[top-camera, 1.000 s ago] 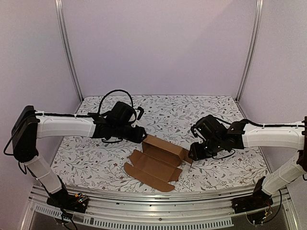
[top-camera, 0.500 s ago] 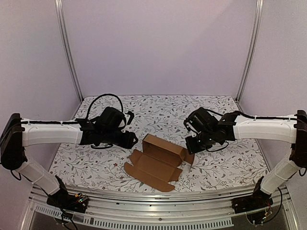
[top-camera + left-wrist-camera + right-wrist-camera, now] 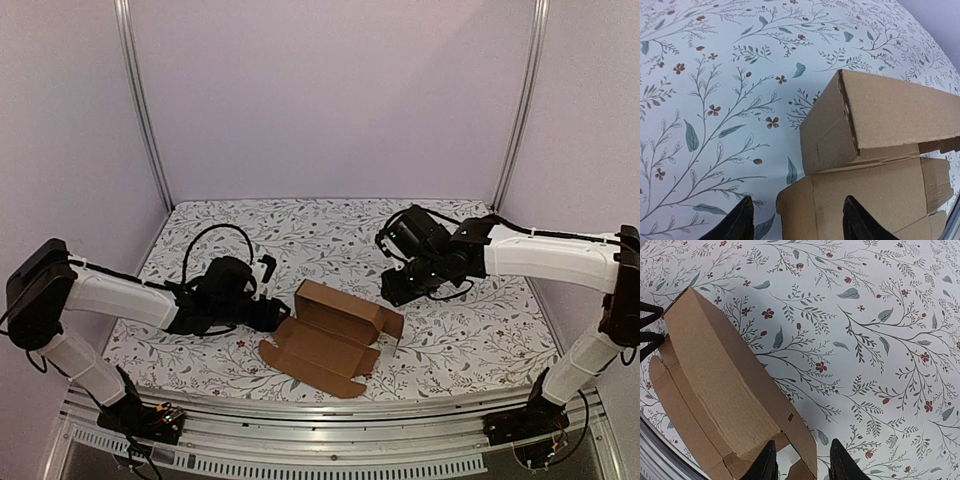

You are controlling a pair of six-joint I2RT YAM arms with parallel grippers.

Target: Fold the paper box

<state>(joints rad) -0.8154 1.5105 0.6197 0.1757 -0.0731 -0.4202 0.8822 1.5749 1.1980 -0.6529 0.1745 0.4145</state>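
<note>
Wrist views: left gripper (image 3: 797, 200), right gripper (image 3: 803, 442) both released, empty, near paper box (image 3: 880, 115).

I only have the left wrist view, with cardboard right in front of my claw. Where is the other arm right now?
Observer: The right claw hovers at the paper box's right end, gripping nothing.
Operator: Is it open?
Observer: Yes, its own camera shows its fingers standing apart over that end.
Operator: Does that camera see my claw?
Observer: Only the left claw's fingertips, at the box's opposite end.
</note>
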